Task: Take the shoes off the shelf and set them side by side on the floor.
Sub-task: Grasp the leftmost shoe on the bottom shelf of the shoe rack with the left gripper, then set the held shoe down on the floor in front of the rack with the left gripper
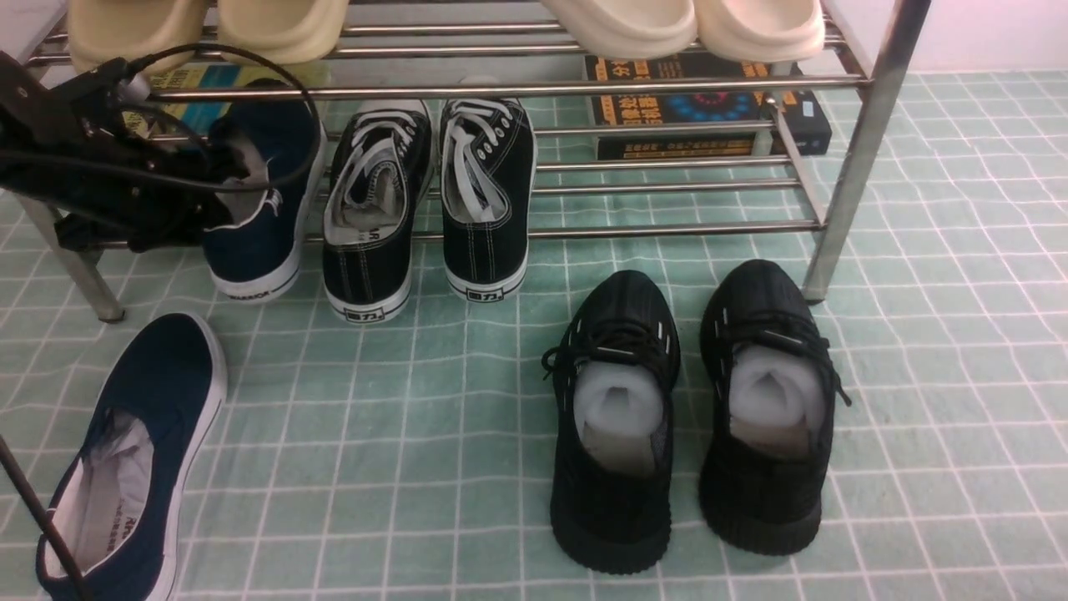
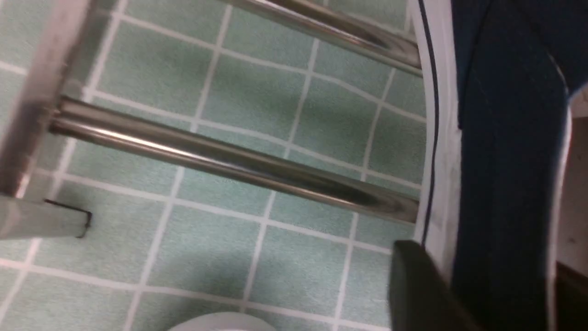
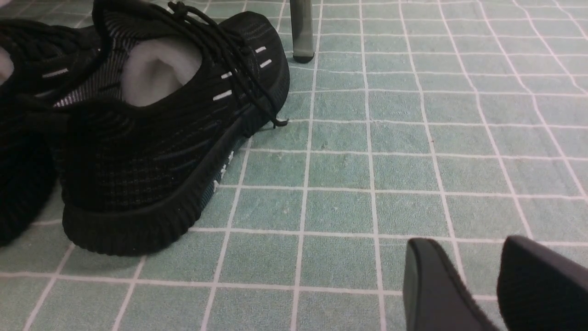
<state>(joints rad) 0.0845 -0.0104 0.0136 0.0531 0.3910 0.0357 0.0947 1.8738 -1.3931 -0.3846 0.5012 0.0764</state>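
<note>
Floor: the floor (image 1: 959, 376) is pale green with thin white lines, like little flat tiles.
Shelf: the shelf (image 1: 667, 227) is made of shiny round metal bars. They look hard and smooth.
Shoe on the floor: the first blue shoe (image 1: 158, 392) lies in front of the shelf's left leg, with its toe turned toward the shelf.
Shoe to fetch: the second blue shoe (image 1: 267, 225) sits at the left end of the shelf's low bars. Its heel pokes out over the front bar, just beside the black lace shoes (image 1: 488, 217).
How it feels: the top is soft cloth and the bottom is white rubber, with no laces. I think it is light and bends easily. The rubber may catch on the bars.
Where to hold: the cloth side near the heel looks best, one finger inside and one outside.
Left pincer: the left pincer (image 1: 221, 196) is at the shoe on the shelf. One finger is by the white rubber edge. I cannot tell if it is squeezing the shoe.
Right pincer: the right pincer (image 3: 480, 289) is low over the floor in front of the shelf's right leg, near the black knit shoes (image 3: 151, 151). Its fingers are apart and hold nothing.
</note>
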